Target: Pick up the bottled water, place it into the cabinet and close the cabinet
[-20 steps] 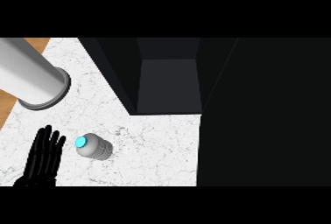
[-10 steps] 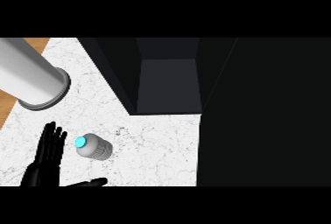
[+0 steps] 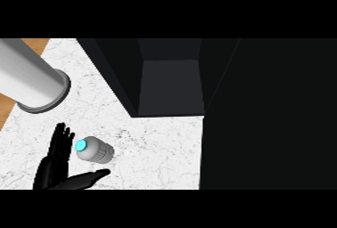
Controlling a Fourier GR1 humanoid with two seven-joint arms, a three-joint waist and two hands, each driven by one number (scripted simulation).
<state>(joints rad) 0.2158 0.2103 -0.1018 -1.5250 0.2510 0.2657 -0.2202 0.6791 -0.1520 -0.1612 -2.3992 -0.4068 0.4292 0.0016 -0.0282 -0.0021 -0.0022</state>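
Bottled water (image 3: pixel 94 150) standing upright on the marble counter (image 3: pixel 158 142), cap up, just right of the open hand (image 3: pixel 58 167), between its straight fingers and spread thumb, with the open cabinet (image 3: pixel 170 84) beyond, up and right

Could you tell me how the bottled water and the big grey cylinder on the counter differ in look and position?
The bottled water is small; the grey cylinder is far larger and runs off the view's left edge. The bottle has a bright blue cap; the cylinder is plain grey with a flanged end. The bottle sits beside the hand; the cylinder lies farther back. Both are greyish and rest over the white marble counter.
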